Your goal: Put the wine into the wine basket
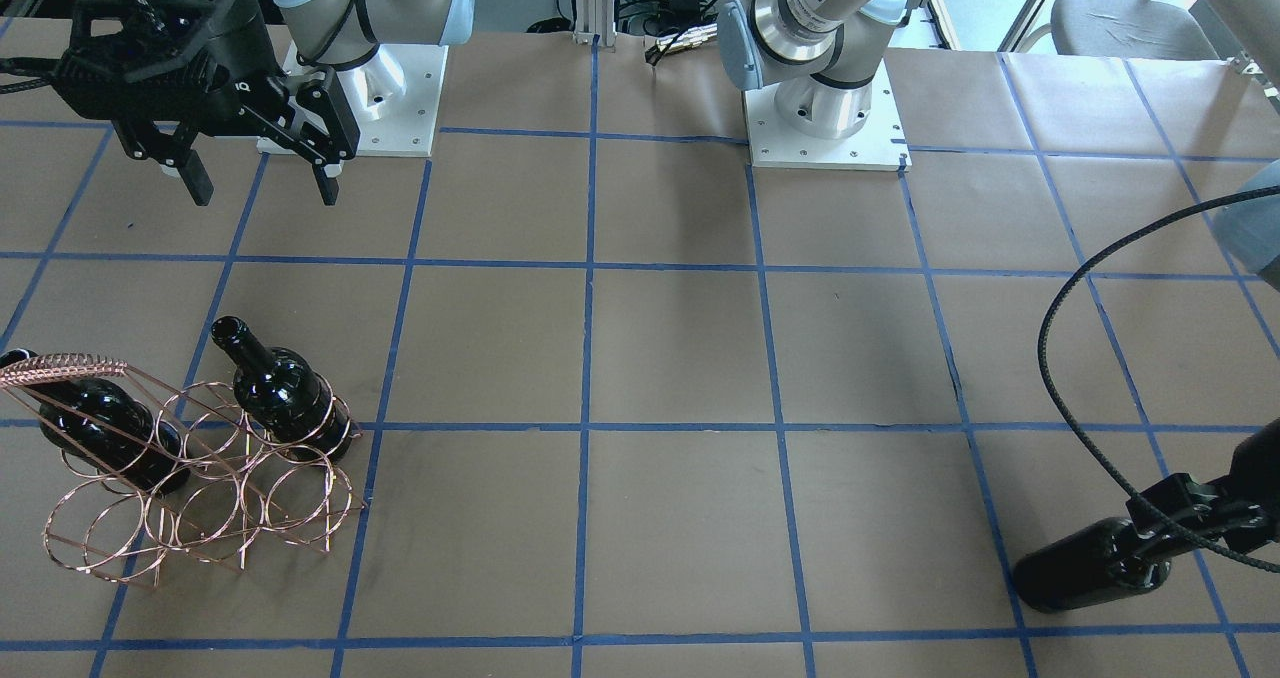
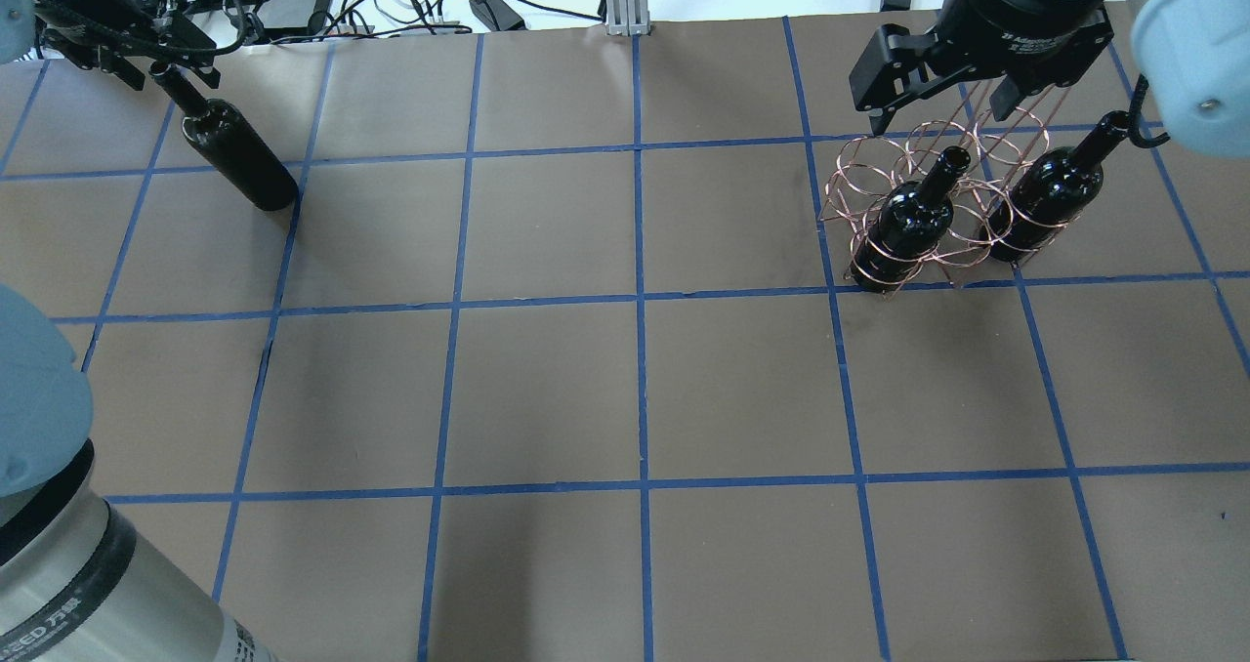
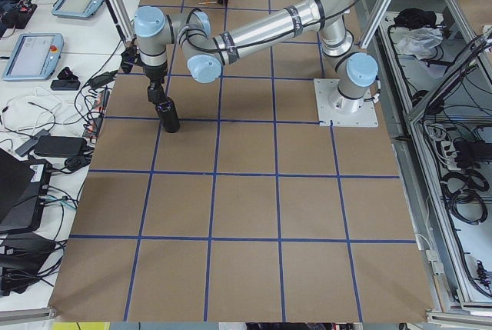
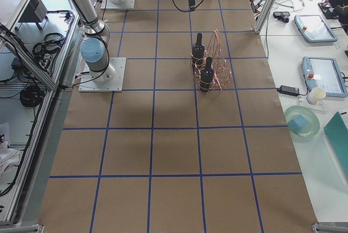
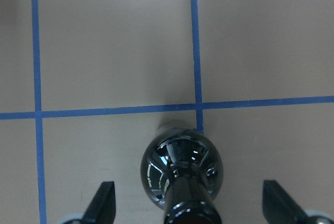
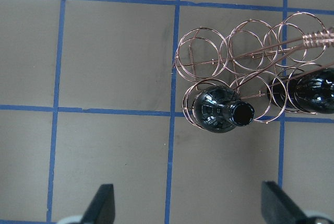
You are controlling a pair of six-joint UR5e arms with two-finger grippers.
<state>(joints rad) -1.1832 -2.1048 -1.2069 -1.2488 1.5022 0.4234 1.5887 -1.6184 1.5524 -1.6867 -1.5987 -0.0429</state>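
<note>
A near-black wine bottle (image 2: 239,159) stands at the far left of the table, also seen in the front view (image 1: 1085,563) and the left view (image 3: 167,115). My left gripper (image 2: 161,68) is open, with its fingers wide apart on either side of the neck (image 5: 182,203) and not touching it. The copper wire wine basket (image 2: 884,169) stands at the far right and holds two alike bottles (image 2: 908,223) (image 2: 1050,198) upright in loops with an empty one between them. My right gripper (image 2: 937,105) hovers above the basket (image 6: 235,62), open and empty.
The brown table (image 2: 635,389) carries a blue tape grid. The two arm bases (image 1: 825,108) (image 1: 370,98) stand at the robot's edge. A black cable (image 1: 1060,358) loops above the table near the left arm. A side table with tablets (image 4: 318,75) runs along the edge opposite the arm bases.
</note>
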